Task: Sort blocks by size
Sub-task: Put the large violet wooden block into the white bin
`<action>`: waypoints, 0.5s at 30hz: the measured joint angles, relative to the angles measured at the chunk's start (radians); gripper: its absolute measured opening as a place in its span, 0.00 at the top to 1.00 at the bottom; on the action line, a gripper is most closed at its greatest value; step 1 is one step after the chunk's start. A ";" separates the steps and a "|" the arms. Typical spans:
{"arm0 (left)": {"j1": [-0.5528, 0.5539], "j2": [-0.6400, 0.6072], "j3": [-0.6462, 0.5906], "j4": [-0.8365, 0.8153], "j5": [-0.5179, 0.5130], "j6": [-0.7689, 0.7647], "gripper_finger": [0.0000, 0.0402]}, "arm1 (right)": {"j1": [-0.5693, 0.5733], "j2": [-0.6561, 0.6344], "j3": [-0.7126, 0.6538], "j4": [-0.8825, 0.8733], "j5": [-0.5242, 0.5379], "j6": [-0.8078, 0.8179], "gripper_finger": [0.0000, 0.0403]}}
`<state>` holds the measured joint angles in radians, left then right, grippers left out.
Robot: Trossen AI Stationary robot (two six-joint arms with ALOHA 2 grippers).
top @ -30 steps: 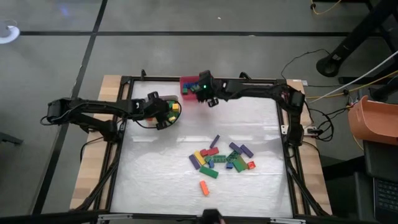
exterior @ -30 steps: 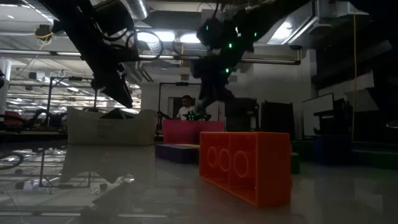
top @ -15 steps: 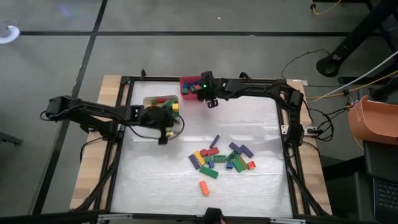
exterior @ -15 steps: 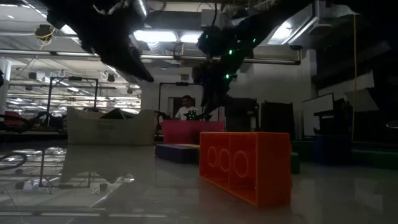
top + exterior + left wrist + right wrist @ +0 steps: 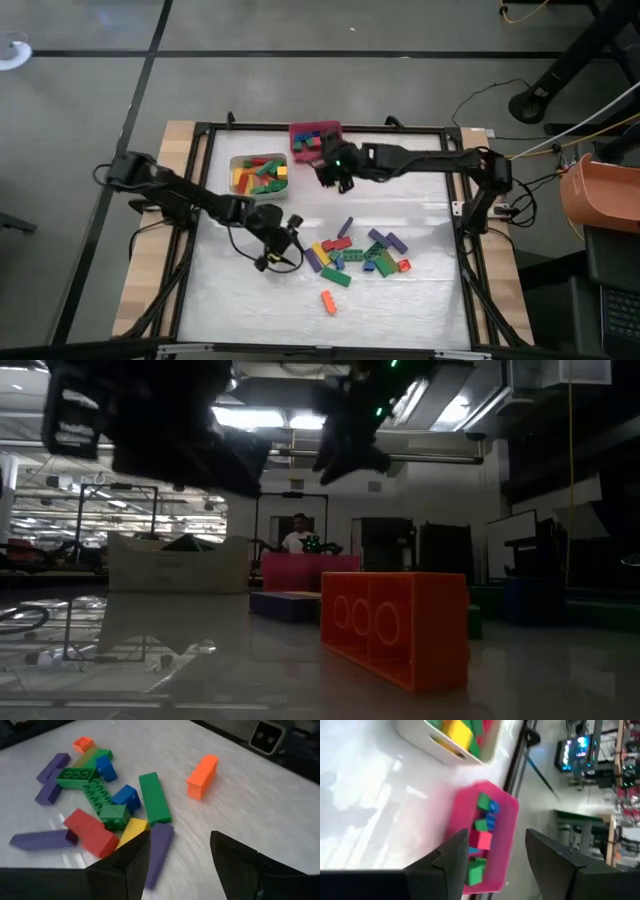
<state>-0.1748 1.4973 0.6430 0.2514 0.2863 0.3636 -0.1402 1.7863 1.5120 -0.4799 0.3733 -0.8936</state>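
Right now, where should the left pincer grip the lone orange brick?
Probably across the long flat sides of the orange brick, from above: it lies on its side, apart from the pile, with room either side. The left pincer is open.

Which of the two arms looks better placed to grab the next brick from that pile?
The left one, probably. Its left gripper is open, empty and right beside the loose blocks, facing them. The right gripper, also open and empty, sits farther off near the pink bin.
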 joint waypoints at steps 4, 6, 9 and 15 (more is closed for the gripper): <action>0.002 0.113 0.000 0.135 0.000 0.004 0.52 | 0.086 -0.035 0.000 -0.027 0.000 0.114 0.51; 0.010 0.156 0.000 0.174 0.000 0.006 0.52 | 0.132 -0.045 0.000 -0.045 0.000 0.182 0.51; 0.025 0.214 0.000 0.208 -0.001 0.010 0.52 | 0.199 -0.054 0.000 -0.074 0.000 0.274 0.51; 0.057 0.313 0.019 0.217 -0.001 0.012 0.52 | 0.330 -0.055 0.000 -0.077 0.000 0.402 0.51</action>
<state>-0.1180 1.8100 0.6621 0.4687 0.2855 0.3755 0.1895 1.7313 1.5120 -0.5571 0.3733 -0.4914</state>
